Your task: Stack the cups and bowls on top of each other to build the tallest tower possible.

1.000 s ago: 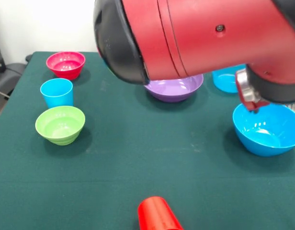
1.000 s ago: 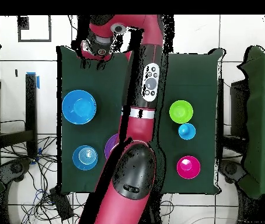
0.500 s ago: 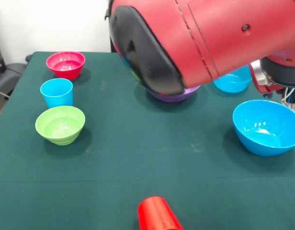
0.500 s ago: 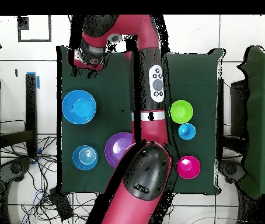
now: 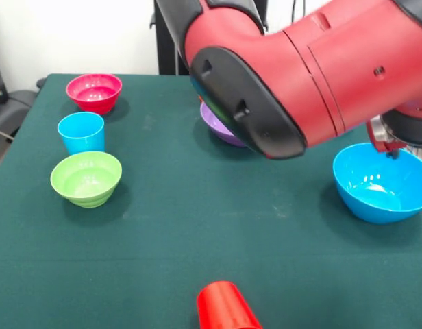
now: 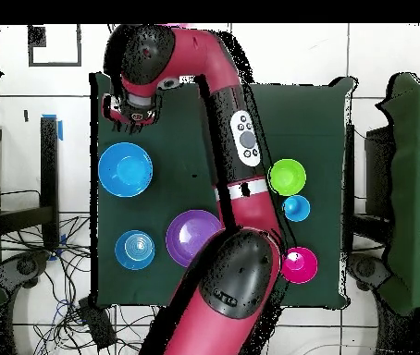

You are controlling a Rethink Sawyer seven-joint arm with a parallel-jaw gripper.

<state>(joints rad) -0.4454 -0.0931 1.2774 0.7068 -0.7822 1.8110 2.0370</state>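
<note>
A large blue bowl (image 5: pixel 382 184) (image 6: pixel 126 169) sits at the table's side. My gripper (image 6: pixel 130 112) hangs just beyond its rim, toward the table corner. A purple bowl (image 5: pixel 216 125) (image 6: pixel 191 238) is half hidden by my arm in the front view. Beside it in the overhead view stands a smaller blue bowl (image 6: pixel 134 249). A pink bowl (image 5: pixel 94 91) (image 6: pixel 300 266), a light blue cup (image 5: pixel 81 132) (image 6: pixel 296 208) and a lime green bowl (image 5: pixel 86 178) (image 6: pixel 286 175) form a row. A red cup (image 5: pixel 226 306) lies on its side at the front edge.
My thick red and black arm (image 5: pixel 300 75) (image 6: pixel 237 157) stretches across the middle of the green table (image 5: pixel 197 219), hiding what lies under it. Cables and table frames surround the table in the overhead view.
My arm has shifted slightly. The gripper has moved toward the table's side and closer to the large blue bowl. The purple bowl is now uncovered in the overhead view.
</note>
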